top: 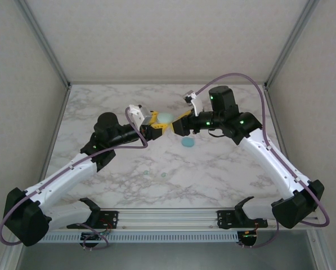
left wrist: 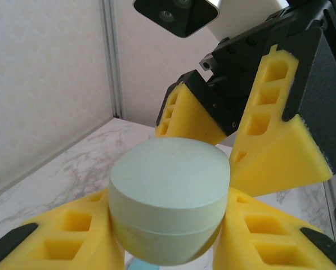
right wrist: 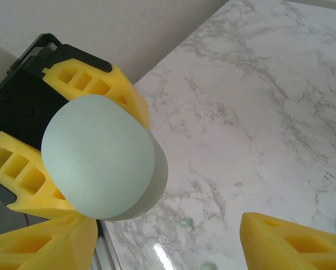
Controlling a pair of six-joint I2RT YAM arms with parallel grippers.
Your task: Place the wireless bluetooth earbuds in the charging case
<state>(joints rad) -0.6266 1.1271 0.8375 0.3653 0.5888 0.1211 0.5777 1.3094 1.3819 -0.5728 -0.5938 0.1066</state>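
Marbled tabletop (top: 224, 169), pale walls (top: 21, 84) on three sides, near half mostly open. Left end effector (top: 155, 125) clamped on mint case (top: 164, 117) in mid-air; right end effector (top: 177, 126) jaws apart beside it. Two earbuds (top: 164, 175) loose centre-front.

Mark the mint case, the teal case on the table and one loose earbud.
mint case (left wrist: 168, 216): left wrist view, side wall.
teal case (top: 188, 142): top view, top face.
earbud (top: 164, 175): top view, its middle.
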